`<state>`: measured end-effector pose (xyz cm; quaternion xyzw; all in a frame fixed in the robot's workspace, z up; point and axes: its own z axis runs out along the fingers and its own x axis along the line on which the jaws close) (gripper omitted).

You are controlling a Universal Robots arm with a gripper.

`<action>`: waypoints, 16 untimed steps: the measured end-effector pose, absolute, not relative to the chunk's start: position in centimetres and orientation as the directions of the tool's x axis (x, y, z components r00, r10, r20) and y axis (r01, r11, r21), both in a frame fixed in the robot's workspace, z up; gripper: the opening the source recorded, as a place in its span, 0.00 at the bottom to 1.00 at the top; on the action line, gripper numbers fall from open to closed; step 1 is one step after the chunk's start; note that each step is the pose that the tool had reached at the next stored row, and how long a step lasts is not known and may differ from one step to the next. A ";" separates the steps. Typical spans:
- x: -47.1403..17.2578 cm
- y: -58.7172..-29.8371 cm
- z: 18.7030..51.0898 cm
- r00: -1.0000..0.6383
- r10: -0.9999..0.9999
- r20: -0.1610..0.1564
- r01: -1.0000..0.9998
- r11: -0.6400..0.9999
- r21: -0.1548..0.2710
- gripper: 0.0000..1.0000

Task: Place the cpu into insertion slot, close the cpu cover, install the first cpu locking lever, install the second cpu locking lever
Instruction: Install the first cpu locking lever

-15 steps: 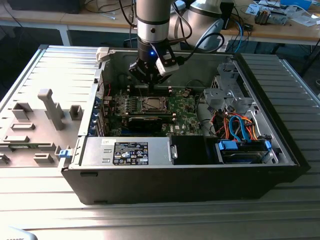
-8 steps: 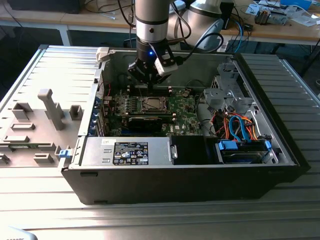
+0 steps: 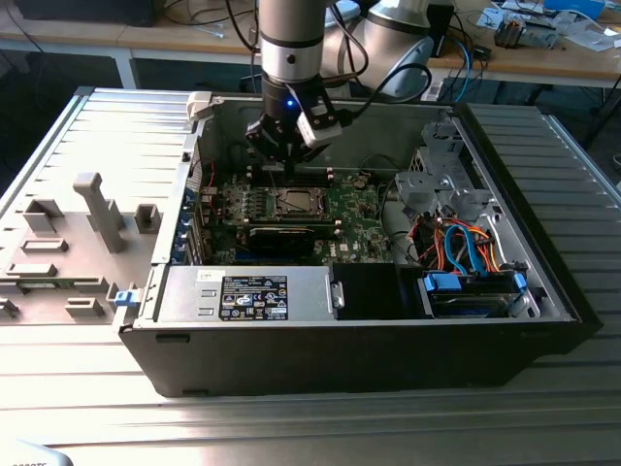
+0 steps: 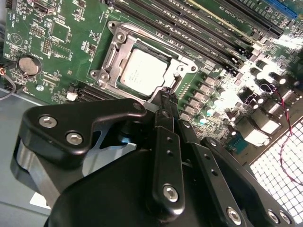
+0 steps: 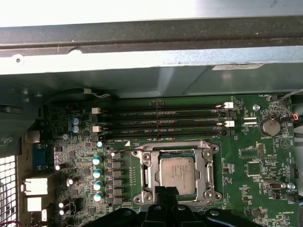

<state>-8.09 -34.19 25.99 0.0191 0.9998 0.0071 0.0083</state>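
Silver-grey metal tops the cpu [image 5: 177, 173], seated in its socket just ahead of the jaws, framed by the cpu cover [image 5: 176, 174]. Jaws together, empty. Light, stiff, pin-fragile; best gripped by edges.

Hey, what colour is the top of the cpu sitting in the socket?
The cpu top is dull silver-grey, seen best in the second wrist view.

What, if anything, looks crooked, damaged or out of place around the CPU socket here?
Nothing stands out. The cpu lies flat and square in its socket, with the cpu cover down around it as a frame, no bent parts visible. The pincer hangs close beside the socket edge in both wrist views.
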 end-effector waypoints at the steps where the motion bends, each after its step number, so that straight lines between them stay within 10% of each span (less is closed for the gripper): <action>1: -8.1 -34.2 26.0 -0.999 0.038 -0.016 0.038 0.999 0.015 0.11; 16: -8.9 -34.2 26.0 -0.999 0.038 -0.017 0.038 0.999 0.015 0.11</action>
